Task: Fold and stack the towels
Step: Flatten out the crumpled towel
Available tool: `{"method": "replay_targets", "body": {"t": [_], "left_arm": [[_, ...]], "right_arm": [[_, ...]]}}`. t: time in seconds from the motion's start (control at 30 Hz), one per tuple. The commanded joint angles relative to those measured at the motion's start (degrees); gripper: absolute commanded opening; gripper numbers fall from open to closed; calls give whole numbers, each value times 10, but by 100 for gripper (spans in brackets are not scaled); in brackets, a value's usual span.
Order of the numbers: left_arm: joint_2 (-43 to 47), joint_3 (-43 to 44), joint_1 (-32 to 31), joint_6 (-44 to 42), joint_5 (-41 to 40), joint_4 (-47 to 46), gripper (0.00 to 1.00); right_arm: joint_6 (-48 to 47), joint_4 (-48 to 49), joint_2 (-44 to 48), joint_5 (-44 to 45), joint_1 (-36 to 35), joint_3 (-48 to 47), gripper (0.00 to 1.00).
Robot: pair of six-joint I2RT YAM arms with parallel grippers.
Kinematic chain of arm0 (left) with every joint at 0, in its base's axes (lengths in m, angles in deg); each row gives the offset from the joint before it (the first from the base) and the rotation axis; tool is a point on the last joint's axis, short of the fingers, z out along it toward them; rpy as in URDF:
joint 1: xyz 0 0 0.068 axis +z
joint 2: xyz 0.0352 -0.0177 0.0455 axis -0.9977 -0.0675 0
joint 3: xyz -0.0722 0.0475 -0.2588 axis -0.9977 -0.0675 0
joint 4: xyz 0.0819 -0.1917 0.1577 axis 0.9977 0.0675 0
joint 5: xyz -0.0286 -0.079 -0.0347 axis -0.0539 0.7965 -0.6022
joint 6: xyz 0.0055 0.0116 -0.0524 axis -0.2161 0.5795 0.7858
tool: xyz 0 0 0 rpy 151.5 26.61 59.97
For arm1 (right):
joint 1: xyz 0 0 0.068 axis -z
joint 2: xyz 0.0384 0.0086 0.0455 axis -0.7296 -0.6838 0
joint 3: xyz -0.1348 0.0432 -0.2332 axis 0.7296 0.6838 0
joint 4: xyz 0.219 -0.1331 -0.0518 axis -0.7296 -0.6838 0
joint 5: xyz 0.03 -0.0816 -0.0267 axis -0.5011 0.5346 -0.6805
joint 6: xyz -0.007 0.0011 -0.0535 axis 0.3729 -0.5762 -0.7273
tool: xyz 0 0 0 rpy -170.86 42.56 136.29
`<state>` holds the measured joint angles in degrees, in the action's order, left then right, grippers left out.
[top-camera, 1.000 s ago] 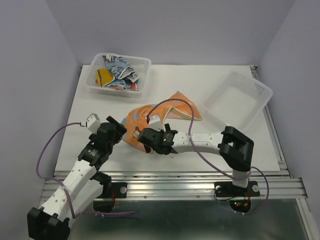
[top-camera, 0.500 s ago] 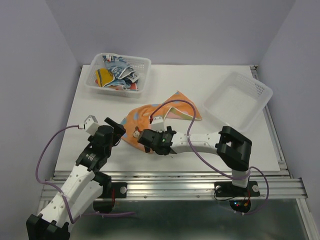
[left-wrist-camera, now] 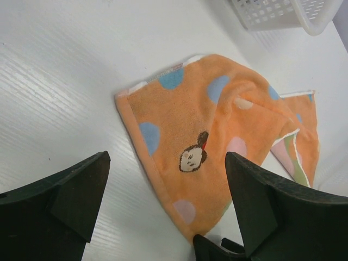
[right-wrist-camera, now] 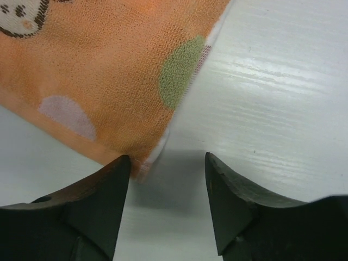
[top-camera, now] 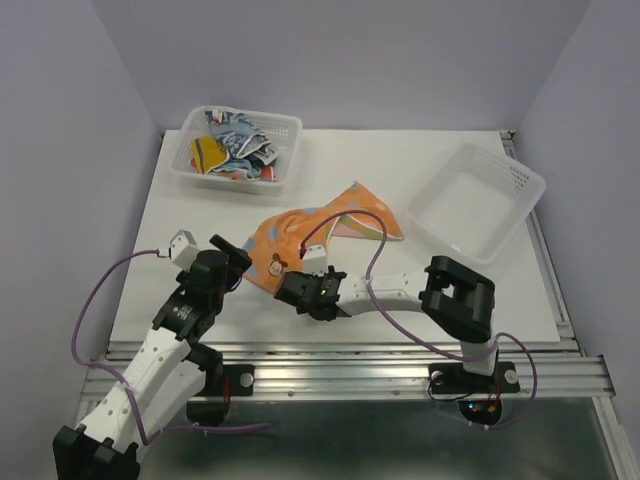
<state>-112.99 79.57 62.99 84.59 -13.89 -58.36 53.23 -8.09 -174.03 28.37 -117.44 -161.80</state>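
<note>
One orange dotted towel (top-camera: 275, 235) lies rumpled mid-table, its long axis running from near left to far right. Its near corner sits directly ahead of the right gripper (right-wrist-camera: 166, 163), between jaws that stand partly apart and hold nothing. Wide open and empty, the left gripper (left-wrist-camera: 167, 160) hangs just beside the towel's left corner. Other towels (top-camera: 232, 150) fill the far-left basket (top-camera: 270, 118).

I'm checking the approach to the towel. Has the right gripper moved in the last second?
Yes. In the top view the right gripper has slid toward the front rail and slightly left, at the orange dotted towel's near corner.
</note>
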Motion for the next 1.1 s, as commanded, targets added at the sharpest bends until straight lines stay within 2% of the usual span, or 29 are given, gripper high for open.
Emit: {"method": "replay_targets", "body": {"t": [0.0,0.03,0.07,0.17,0.33,0.5,0.57,0.67,0.73,0.8,0.83,0.87,1.07], "left_arm": [[2,-5,3,3,-16,-5,99],[1,-6,3,3,-14,-7,99],[0,-6,3,1,-11,-7,99],[-7,-11,3,-18,22,-28,99],[-42,-25,3,-58,155,-90,99],[-95,-33,2,-83,223,-111,99],[-129,-32,1,-84,234,-114,99],[-171,-33,-6,-95,293,-127,99],[-188,-37,-16,-92,304,-129,99],[-196,-45,-23,-88,303,-130,99],[-201,-46,-26,-87,306,-130,99],[-208,-43,-30,-92,309,-127,99],[-220,-30,-33,-78,270,-96,92]], "right_arm": [[43,-9,38,15,-3,72,58],[51,-12,55,15,-3,102,49],[59,-12,64,15,-3,103,47],[89,-15,98,18,-2,174,45],[105,18,149,-7,27,256,42],[60,129,207,-103,89,341,34],[47,148,233,-110,106,356,29],[28,145,249,-105,116,357,24],[21,142,255,-100,120,356,17],[14,144,257,-98,122,357,15],[13,144,258,-97,123,357,4],[11,145,259,-96,125,357,1],[6,148,260,-97,128,357,1]]}}
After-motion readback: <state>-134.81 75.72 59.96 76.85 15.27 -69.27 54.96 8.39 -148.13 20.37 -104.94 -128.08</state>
